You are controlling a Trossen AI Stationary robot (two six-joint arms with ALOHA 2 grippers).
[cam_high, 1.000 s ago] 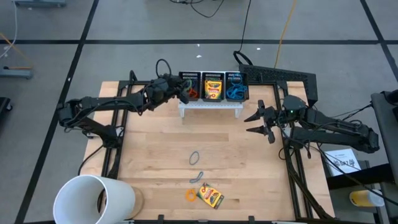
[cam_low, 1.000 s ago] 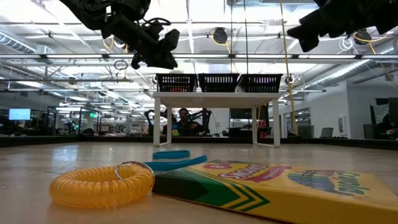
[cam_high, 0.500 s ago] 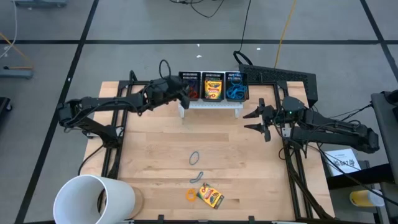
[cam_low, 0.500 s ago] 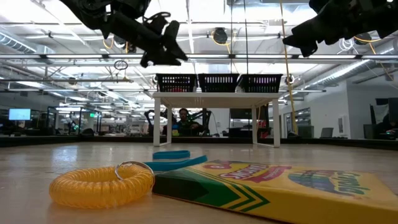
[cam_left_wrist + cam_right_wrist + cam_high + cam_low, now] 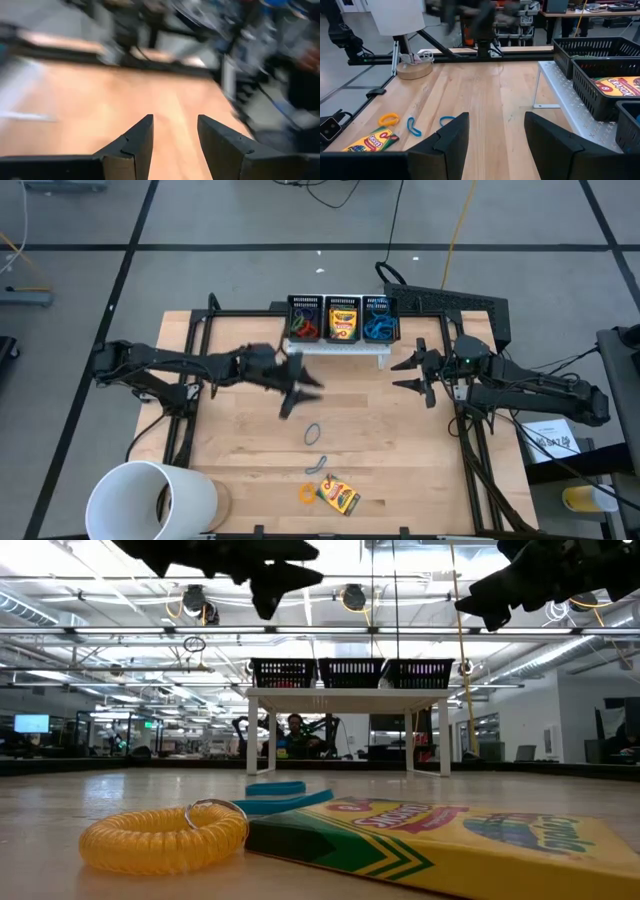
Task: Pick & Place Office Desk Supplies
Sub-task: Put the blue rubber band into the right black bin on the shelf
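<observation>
The pale wooden plank table [image 5: 240,430] carries a flat yellow-and-green cardboard crayon box [image 5: 339,496] near its 6 o'clock edge. Touching that box on its 9 o'clock side is a ribbed orange coil loop [image 5: 306,494], with a thin blue rubber-band loop [image 5: 316,464] just toward 12 o'clock from them and a thin grey oval band [image 5: 314,433] near the centre.

At 12 o'clock a white perforated metal riser [image 5: 340,348] holds three black mesh bins [image 5: 341,319] in a row: red and green bands in the 9 o'clock bin, a second crayon box [image 5: 343,321] in the middle, blue bands in the 3 o'clock bin. A large white cup [image 5: 150,500] lies at the 7 o'clock corner.

The left gripper [image 5: 297,392] hovers over bare wood between riser and grey band, fingers apart, holding nothing. The right gripper [image 5: 413,374] waits at 2 o'clock, jaws spread and empty. Bare board lies open between the two grippers and along both side rails.
</observation>
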